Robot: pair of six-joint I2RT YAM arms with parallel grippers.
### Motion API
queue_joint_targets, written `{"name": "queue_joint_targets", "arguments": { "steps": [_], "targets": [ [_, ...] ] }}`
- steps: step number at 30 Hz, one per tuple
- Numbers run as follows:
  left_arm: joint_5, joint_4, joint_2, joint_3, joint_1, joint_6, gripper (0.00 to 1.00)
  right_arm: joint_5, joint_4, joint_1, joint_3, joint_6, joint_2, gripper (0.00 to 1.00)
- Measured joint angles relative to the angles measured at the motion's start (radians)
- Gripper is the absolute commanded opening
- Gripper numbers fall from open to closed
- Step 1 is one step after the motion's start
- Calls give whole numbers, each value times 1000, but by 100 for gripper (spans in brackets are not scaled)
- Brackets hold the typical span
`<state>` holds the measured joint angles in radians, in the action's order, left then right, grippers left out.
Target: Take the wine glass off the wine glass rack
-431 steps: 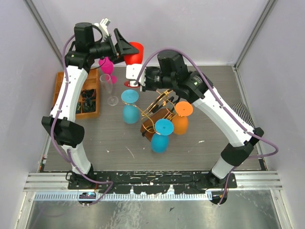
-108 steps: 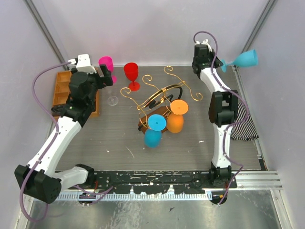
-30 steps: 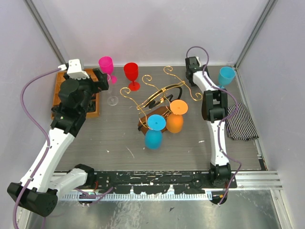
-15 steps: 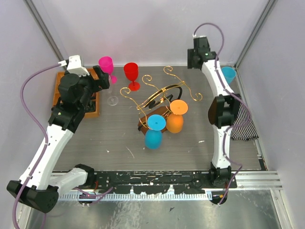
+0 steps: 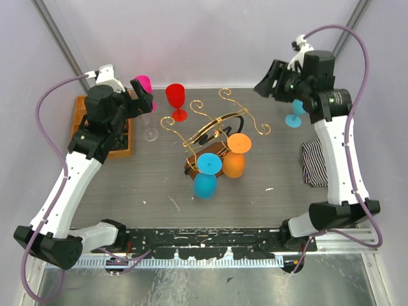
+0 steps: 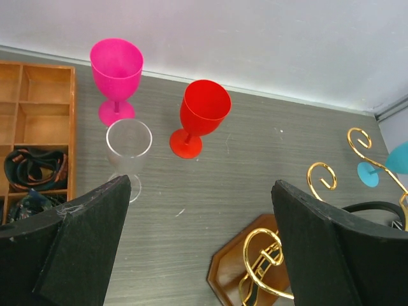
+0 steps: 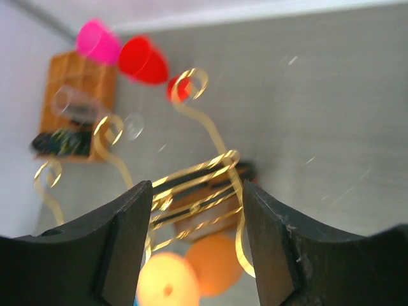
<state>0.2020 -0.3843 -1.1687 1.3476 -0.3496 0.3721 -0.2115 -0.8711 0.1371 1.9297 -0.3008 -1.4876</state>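
Note:
The gold wire wine glass rack (image 5: 213, 127) stands mid-table on its brown wooden base (image 5: 197, 167). Two wine glasses hang upside down from it, one blue (image 5: 207, 175) and one orange (image 5: 236, 158). Another blue wine glass (image 5: 294, 120) stands on the table at the back right, partly behind my right arm. My right gripper (image 5: 269, 81) is raised above the back right, open and empty, facing the rack (image 7: 197, 185) and the orange glass (image 7: 213, 261). My left gripper (image 6: 199, 242) hovers open and empty over the back left, with the red glass beyond its fingers far below.
A pink glass (image 6: 116, 70), a red glass (image 6: 203, 111) and a clear glass (image 6: 129, 143) stand upright at the back left. The orange compartment tray (image 6: 38, 115) lies beside them. A striped cloth (image 5: 312, 162) lies at the right edge.
My right arm has moved from mid-table to the back right and swung round to face the rack, its jaws now partly open. The left arm shifted to the left and a little lower.

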Motion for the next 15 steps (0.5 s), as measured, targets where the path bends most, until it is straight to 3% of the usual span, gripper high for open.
{"name": "queue_joint_targets", "arguments": {
  "steps": [6, 10, 15],
  "targets": [
    [-21, -15, 0, 1, 0, 29, 98, -228, -96, 1, -134, -72, 64, 53],
    [-37, -30, 2, 1, 0, 45, 98, -283, -141, 0, -198, -72, 70, 46],
    [-40, -49, 13, 1, 0, 48, 98, -341, -166, 0, -288, -76, 85, 44]
  ]
}}
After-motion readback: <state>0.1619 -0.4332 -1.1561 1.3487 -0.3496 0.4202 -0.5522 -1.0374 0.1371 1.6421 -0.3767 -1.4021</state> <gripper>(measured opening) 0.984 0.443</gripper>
